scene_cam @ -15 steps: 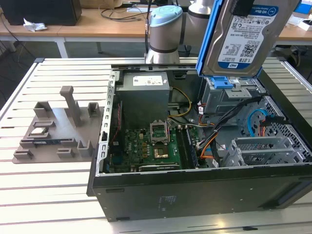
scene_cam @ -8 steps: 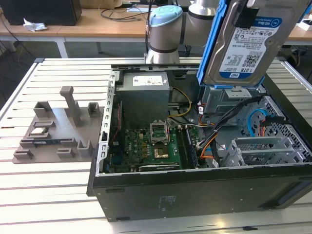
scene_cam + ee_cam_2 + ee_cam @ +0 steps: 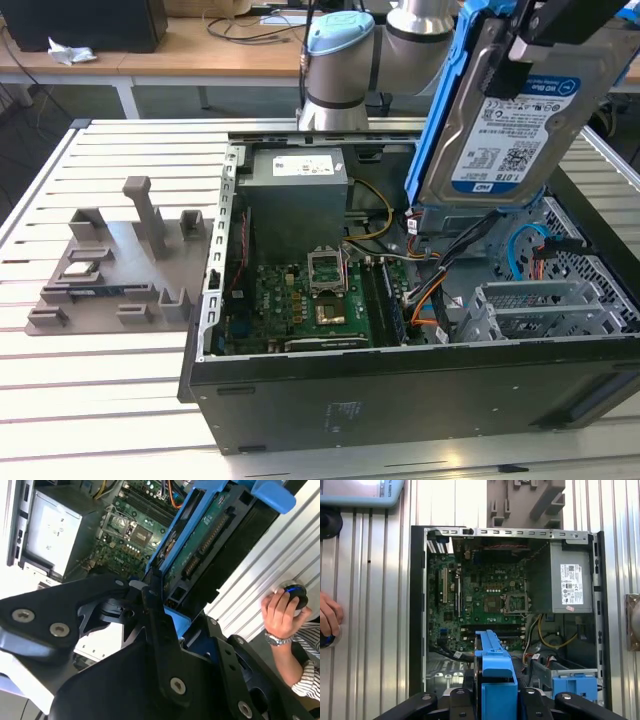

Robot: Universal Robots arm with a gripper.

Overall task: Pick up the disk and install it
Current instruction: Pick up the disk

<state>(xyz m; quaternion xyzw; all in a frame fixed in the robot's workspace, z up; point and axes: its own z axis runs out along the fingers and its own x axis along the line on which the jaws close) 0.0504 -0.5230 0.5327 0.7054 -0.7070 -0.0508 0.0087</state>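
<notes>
One disk (image 3: 510, 135) (blue-framed) above one open computer case (image 3: 400, 400), in one gripper (image 3: 512, 52), fingers tight on its edge.

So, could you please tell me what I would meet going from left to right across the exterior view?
Grey plastic rack, green circuit board in the open computer case, the disk, held up.

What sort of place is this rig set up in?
Probably a robotics lab or workshop: an open computer case lies on a slatted metal table, a grey parts fixture beside it, cabled desks behind. The gripper holds the disk above.
</notes>
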